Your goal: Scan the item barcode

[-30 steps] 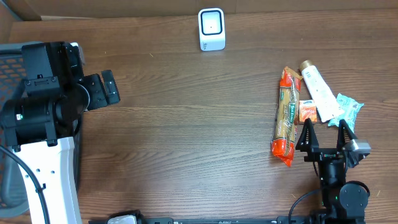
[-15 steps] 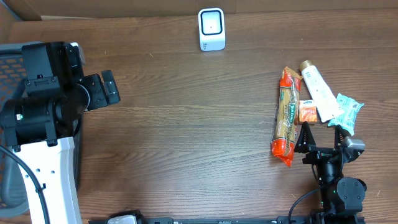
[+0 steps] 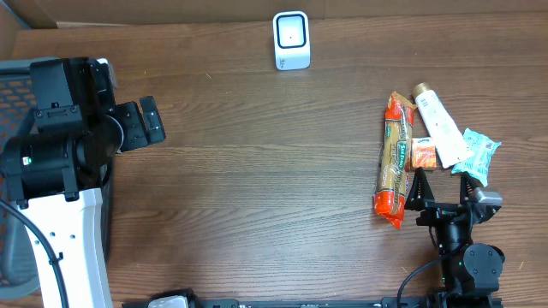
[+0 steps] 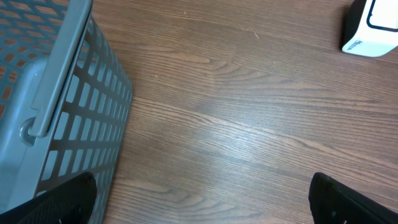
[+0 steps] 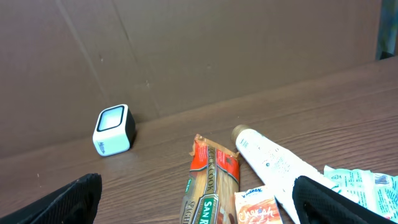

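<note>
Overhead view, with both wrist views. The items to be scanned are grouped at the right of the frame, and the scanner is set upright at the top centre, well apart from them. The right gripper is seen just below the group, its jaws spread wide and nothing held between them. One fingertip is placed beside the lower part of the long snack packet; the other is placed at the lower edge of the teal packet, and contact cannot be judged. The snack packet's long axis is directed almost straight up the frame, its upper end leaning slightly right. The white tube is laid diagonally, with its cap toward the upper left and its flat end toward the lower right. A small orange box is lodged between packet and tube. The left gripper is held wide open and empty at the left, beside the grey basket.
</note>
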Action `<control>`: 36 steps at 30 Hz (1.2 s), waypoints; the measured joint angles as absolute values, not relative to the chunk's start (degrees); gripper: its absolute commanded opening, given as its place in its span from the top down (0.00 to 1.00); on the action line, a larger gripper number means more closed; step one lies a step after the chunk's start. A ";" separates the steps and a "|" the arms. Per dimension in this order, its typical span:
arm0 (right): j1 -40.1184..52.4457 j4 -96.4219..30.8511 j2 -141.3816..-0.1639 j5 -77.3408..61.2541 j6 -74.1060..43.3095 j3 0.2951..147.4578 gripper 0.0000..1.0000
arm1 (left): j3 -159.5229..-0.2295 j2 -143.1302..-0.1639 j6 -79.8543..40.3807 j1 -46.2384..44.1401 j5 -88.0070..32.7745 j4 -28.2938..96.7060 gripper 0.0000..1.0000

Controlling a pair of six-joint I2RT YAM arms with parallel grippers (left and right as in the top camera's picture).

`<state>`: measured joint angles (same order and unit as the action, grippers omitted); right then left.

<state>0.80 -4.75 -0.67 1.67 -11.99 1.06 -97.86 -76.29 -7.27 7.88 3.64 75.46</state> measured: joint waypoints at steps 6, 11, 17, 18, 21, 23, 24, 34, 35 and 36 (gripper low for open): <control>0.80 -4.75 -0.67 1.67 -12.01 1.06 0.00 | -97.86 -76.29 -7.29 7.88 3.64 75.46 0.00; 0.80 -4.78 -0.67 1.67 -12.01 1.06 0.00 | -97.86 -76.29 -7.29 7.88 3.64 75.46 0.00; 0.80 -4.80 -0.67 1.69 -12.01 1.06 0.00 | -97.86 -76.31 -7.29 7.88 3.64 75.46 0.00; 0.80 -4.75 -0.67 1.67 -12.01 1.06 0.00 | -97.86 -76.29 -7.29 7.88 3.64 75.46 0.00; 0.80 -4.75 -0.67 1.69 -11.99 1.06 0.00 | -97.86 -76.31 -7.29 7.88 3.64 75.46 0.00; 0.80 -4.78 -0.67 1.67 -12.01 1.06 0.00 | -97.86 -76.29 -7.29 7.88 3.64 75.46 0.00; 0.80 -4.75 -0.67 1.67 -12.03 1.06 0.00 | -97.86 -76.29 -7.27 7.88 3.64 75.46 0.00; 0.80 -4.75 -0.67 1.69 -11.99 1.06 0.00 | -96.14 -74.08 -7.22 7.03 4.21 68.40 0.00; 0.80 -4.78 -0.67 1.69 -11.99 1.06 0.00 | -94.96 -72.88 -7.22 6.52 4.27 65.47 0.00; 0.80 -4.75 -0.67 1.67 -11.99 1.06 0.00 | -93.71 -71.75 -7.20 6.11 4.29 62.92 0.00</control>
<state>0.80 -4.75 -0.67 1.67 -11.99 1.06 -93.71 -71.75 -7.20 6.11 4.29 62.92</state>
